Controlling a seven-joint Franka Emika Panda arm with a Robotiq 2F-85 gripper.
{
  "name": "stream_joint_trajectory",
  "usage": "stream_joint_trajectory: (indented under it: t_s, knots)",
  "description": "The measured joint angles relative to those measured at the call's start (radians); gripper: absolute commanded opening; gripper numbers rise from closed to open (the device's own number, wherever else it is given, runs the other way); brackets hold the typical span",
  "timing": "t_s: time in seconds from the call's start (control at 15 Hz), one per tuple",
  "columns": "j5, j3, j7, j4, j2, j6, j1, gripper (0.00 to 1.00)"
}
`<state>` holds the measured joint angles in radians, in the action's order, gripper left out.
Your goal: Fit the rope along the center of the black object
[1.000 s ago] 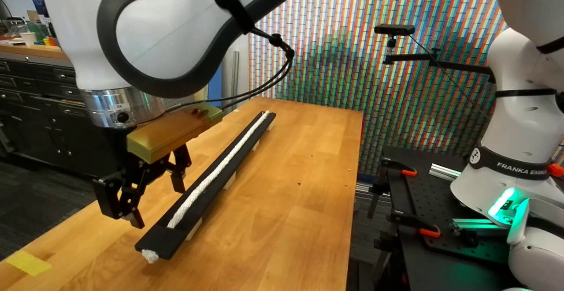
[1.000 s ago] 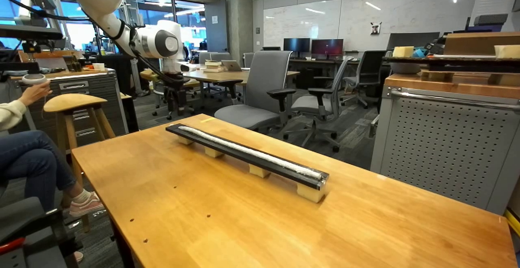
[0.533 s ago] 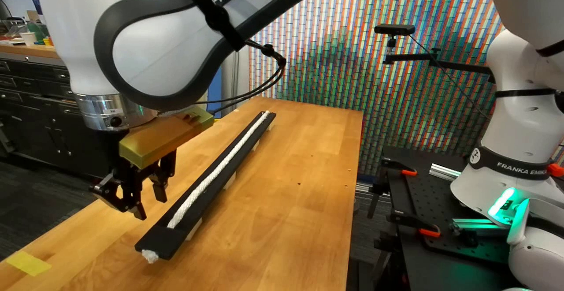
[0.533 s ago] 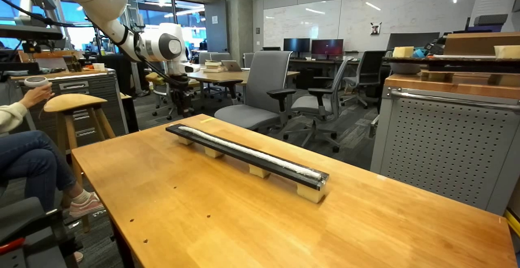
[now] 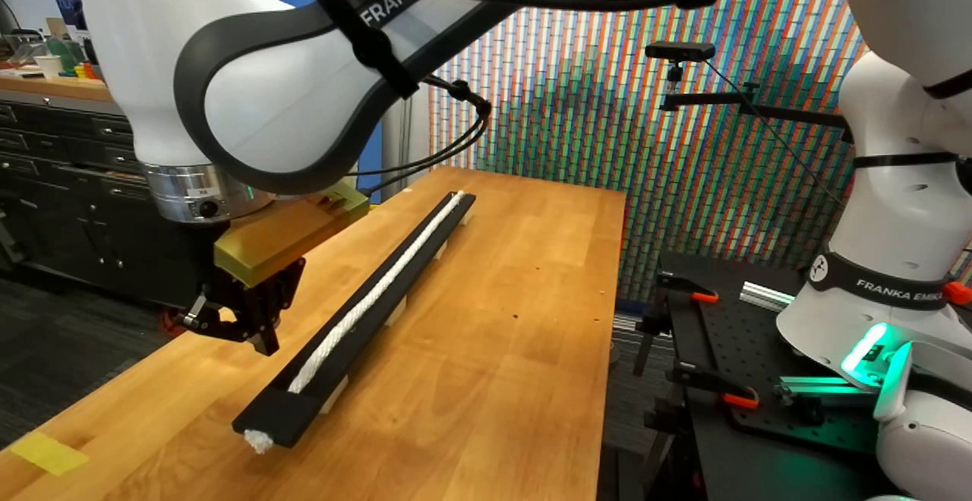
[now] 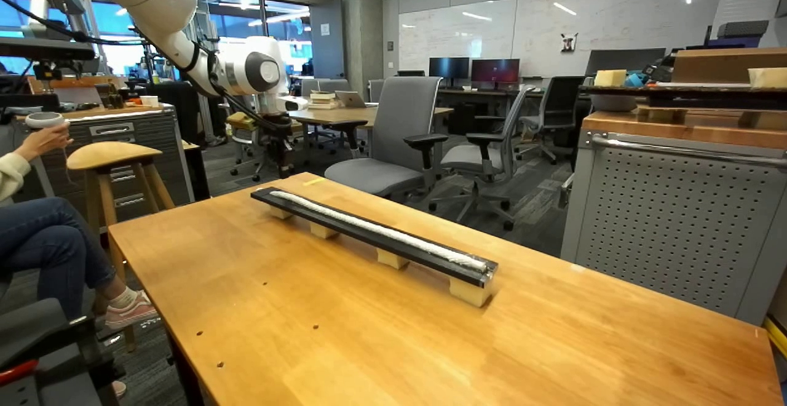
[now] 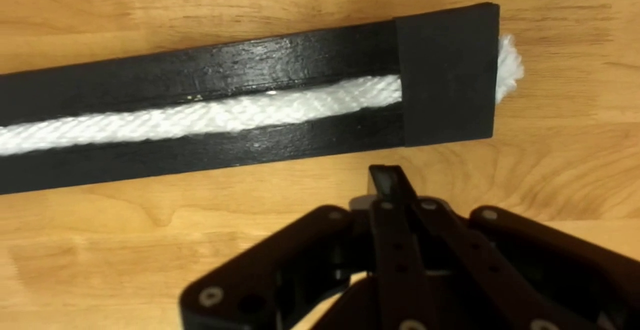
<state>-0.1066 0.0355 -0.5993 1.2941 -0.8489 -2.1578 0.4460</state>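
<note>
With the gripper (image 7: 384, 179) closed on nothing (lower right, wrist view), the rope (image 7: 235, 113) is best pressed squarely into the black rail (image 7: 300, 60).

A white Franka arm (image 5: 281, 99) arches outward, wrist (image 5: 190, 191) bent so its black gripper (image 5: 264, 340) points down, fingers (image 7: 391, 184) pressed together.

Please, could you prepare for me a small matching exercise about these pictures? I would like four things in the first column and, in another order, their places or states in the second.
Things
1. white rope
2. black rail
3. gripper
4. yellow strip

Places and states
A. raised on blocks
B. flat on the tabletop
C. shut, holding nothing
D. along the middle of the black rail

Pairs: 1-D; 2-A; 3-C; 4-B
</note>
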Motion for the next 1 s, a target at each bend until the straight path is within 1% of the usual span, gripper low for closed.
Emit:
stream_joint_trajectory:
  t_s: [0.4, 1.0]
  knots:
    - [-0.006, -0.006, -0.02, 0.012, 0.005, 0.0, 0.004, 0.0]
    - [-0.006, -0.012, -0.059, 0.099, 0.037, 0.0, 0.006, 0.0]
